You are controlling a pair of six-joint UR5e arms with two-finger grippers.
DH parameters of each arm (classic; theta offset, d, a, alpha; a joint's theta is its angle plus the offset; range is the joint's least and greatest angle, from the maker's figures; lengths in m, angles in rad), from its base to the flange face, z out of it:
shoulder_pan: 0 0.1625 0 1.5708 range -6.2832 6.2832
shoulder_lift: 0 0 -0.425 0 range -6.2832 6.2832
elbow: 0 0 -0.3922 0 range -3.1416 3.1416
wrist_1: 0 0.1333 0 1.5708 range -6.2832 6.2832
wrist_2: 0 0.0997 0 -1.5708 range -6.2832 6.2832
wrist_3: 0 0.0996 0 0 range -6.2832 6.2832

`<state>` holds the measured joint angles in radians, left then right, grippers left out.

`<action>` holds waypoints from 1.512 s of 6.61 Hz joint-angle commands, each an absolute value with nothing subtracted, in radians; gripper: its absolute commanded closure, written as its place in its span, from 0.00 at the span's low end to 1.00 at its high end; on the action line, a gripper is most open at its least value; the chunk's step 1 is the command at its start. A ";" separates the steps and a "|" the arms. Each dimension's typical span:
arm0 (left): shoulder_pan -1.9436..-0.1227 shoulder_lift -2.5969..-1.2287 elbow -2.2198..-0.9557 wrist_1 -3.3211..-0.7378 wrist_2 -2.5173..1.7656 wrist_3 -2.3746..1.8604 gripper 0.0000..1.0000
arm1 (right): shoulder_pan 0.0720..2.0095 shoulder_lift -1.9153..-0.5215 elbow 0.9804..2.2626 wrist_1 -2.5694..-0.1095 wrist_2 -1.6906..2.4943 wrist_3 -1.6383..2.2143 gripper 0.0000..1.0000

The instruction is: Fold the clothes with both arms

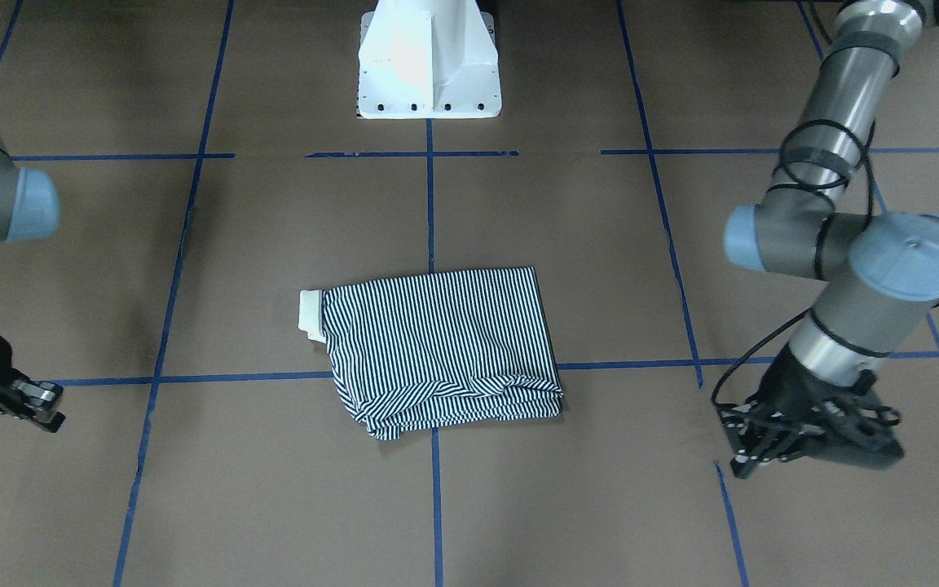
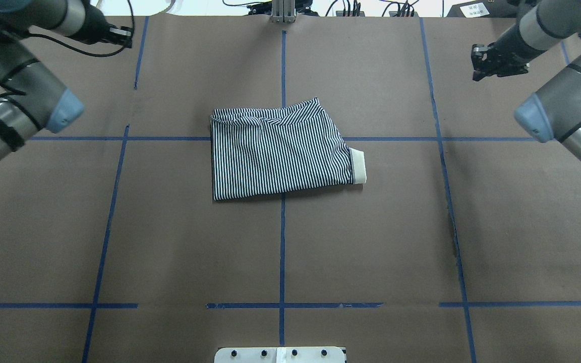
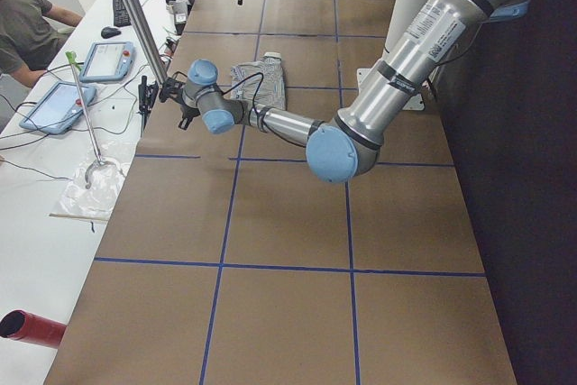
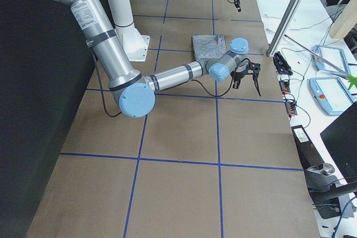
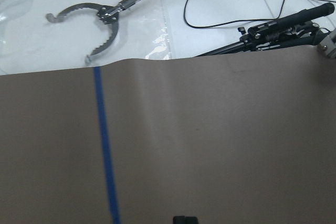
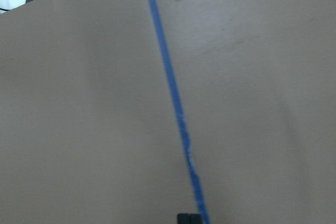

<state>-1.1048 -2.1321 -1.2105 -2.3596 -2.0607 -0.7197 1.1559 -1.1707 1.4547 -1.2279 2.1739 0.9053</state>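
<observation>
Brown paper-covered table (image 2: 522,227), blue tape grid (image 2: 281,242), folded shirt (image 2: 280,151) centred

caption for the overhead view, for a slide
Folded striped polo shirt lies mid-table, cream collar showing; left gripper and right gripper off it.

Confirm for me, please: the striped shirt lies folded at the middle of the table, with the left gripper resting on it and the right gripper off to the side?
Not quite: the left gripper is also off to the side, clear of the striped shirt, as the exterior front-facing view shows. The rest holds.
</observation>
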 commanded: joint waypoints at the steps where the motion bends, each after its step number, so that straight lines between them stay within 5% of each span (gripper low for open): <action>1: -1.298 -1.920 -1.346 -2.358 -2.224 -0.492 1.00 | 1.291 -1.344 1.611 -1.391 2.178 0.546 0.01; 2: -1.383 -1.840 -1.402 -2.353 -2.277 -0.409 1.00 | 1.357 -1.420 1.649 -1.396 2.213 0.458 0.00; 3: -1.485 -1.775 -1.455 -2.315 -2.333 -0.290 0.01 | 1.438 -1.481 1.655 -1.396 2.283 0.348 0.00; 6: -1.519 -1.630 -1.703 -1.654 -2.408 0.054 0.00 | 1.514 -1.621 1.667 -1.451 2.341 0.165 0.00; 10: -1.513 -1.568 -1.697 -1.511 -2.309 0.120 0.00 | 1.514 -1.624 1.690 -1.586 2.335 -0.020 0.00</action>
<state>-1.5142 -1.5775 -1.7090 -1.5180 -2.3041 0.1185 1.5135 -1.6202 1.6828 -1.5859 2.3338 -0.0155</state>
